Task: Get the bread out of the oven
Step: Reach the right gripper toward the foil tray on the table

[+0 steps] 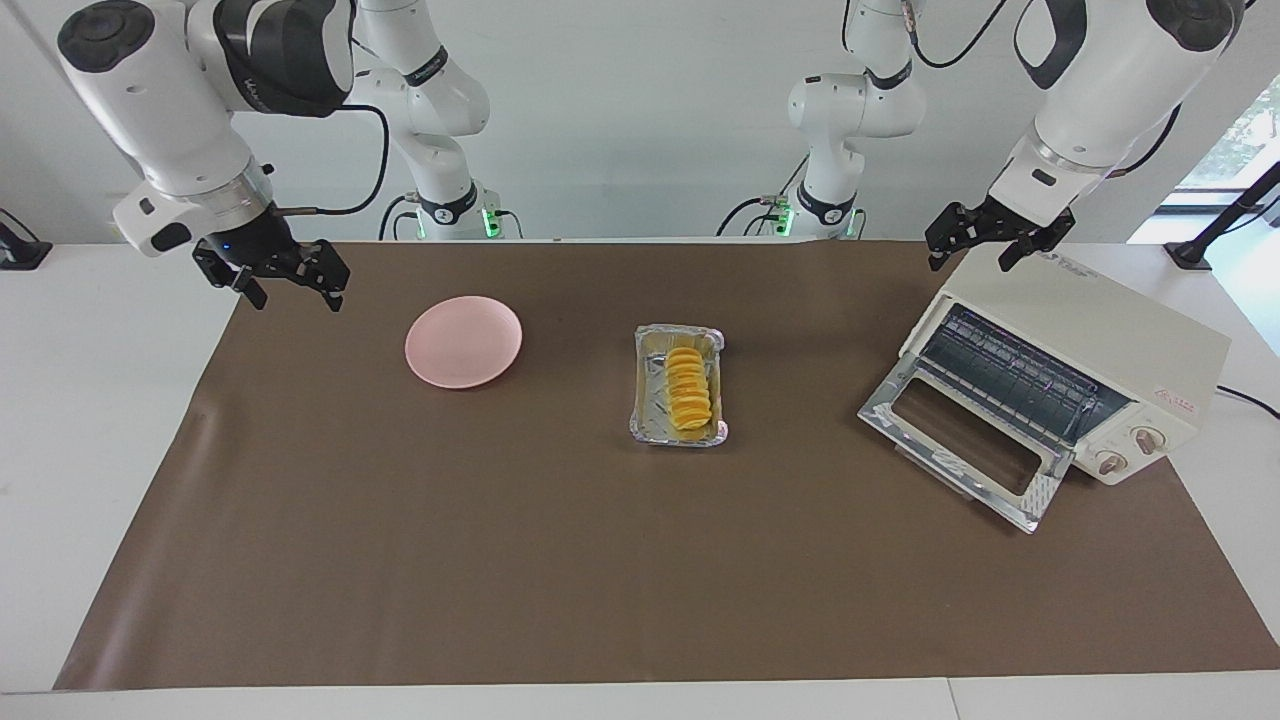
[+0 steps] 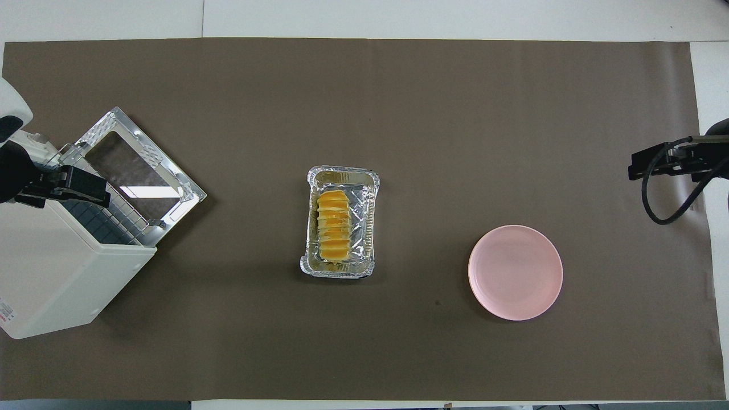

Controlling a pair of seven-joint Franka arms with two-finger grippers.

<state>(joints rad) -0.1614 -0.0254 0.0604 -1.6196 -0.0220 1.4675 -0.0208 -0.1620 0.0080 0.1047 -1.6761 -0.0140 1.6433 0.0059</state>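
The bread [image 1: 688,390] is a ridged golden-yellow loaf. It lies in a crinkled silver foil tray [image 1: 645,410] on the brown mat at mid-table, outside the oven; it also shows in the overhead view [image 2: 334,228]. The cream-white oven [image 1: 1100,340] stands at the left arm's end of the table with its glass door [image 1: 960,445] dropped open and the wire rack bare. My left gripper [image 1: 972,250] is open and empty over the oven's top, also seen in the overhead view [image 2: 85,188]. My right gripper [image 1: 295,285] is open and empty over the mat's edge at the right arm's end.
A pink plate [image 1: 463,341] lies empty on the mat between the foil tray and the right arm's end, a little nearer to the robots than the tray. The brown mat [image 1: 500,560] covers most of the white table.
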